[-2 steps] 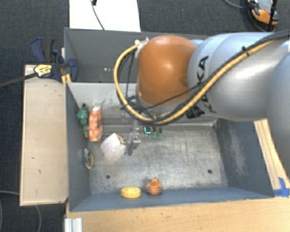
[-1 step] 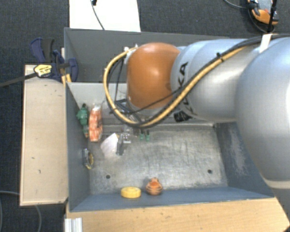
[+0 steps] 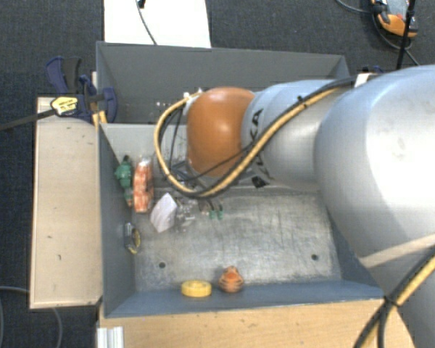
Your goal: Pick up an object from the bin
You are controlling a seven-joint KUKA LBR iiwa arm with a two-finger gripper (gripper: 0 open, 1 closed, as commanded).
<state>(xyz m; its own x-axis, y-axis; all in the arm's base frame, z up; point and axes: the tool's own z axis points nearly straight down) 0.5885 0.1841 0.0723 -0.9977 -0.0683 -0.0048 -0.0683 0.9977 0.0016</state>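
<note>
My gripper (image 3: 186, 212) reaches down into the left part of the bin, mostly hidden under the arm's orange cover. Right beside it on the left lies a white crumpled packet (image 3: 163, 212), touching or nearly touching it. Further left, an orange-pink packet (image 3: 142, 183) stands against the left wall, next to a green toy piece (image 3: 123, 172). A small green bit (image 3: 217, 212) lies just right of the gripper.
A small dark and yellow item (image 3: 132, 238) lies by the left wall. At the front wall sit a yellow disc (image 3: 196, 288) and an orange rounded object (image 3: 230, 279). The big arm covers the bin's right and back.
</note>
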